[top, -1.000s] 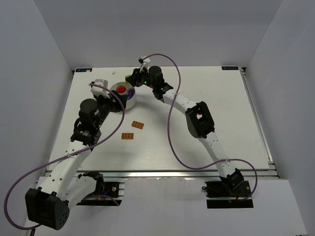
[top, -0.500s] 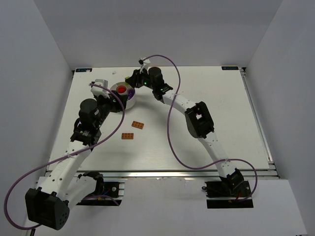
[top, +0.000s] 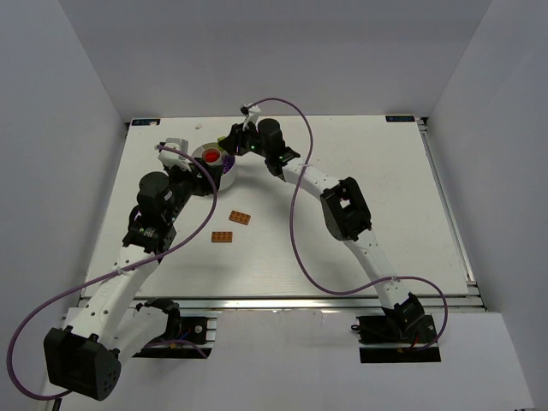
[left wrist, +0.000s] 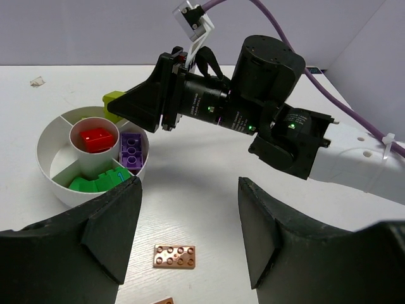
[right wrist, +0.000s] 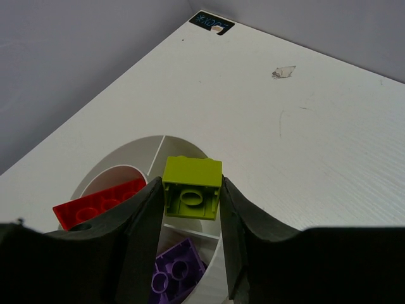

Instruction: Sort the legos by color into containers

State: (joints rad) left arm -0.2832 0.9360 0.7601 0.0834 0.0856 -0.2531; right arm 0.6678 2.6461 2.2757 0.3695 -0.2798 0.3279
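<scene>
The round white divided dish [top: 228, 171] sits at the far left of the table. It holds a red brick [left wrist: 96, 139] in its centre cup, a purple brick [left wrist: 131, 149] and a green brick [left wrist: 95, 181] in outer compartments. My right gripper [right wrist: 190, 202] is shut on the lime-green block [right wrist: 192, 188] and holds it above the dish's far rim [right wrist: 190, 147]; the block also shows in the left wrist view [left wrist: 112, 100]. My left gripper [left wrist: 190, 240] is open and empty beside the dish, above an orange plate [left wrist: 174, 256]. Two orange plates [top: 241, 217] [top: 224, 237] lie on the table.
The right arm [top: 342, 210] stretches across the middle of the table to the dish, its purple cable [top: 295, 214] looping over it. A small scrap of tape [right wrist: 283, 71] lies beyond the dish. The table's far left corner carries a dark label [right wrist: 212, 23].
My right gripper with the lime-green block has lowered slightly, over the dish's far rim. The left arm and the orange plates have not moved.
</scene>
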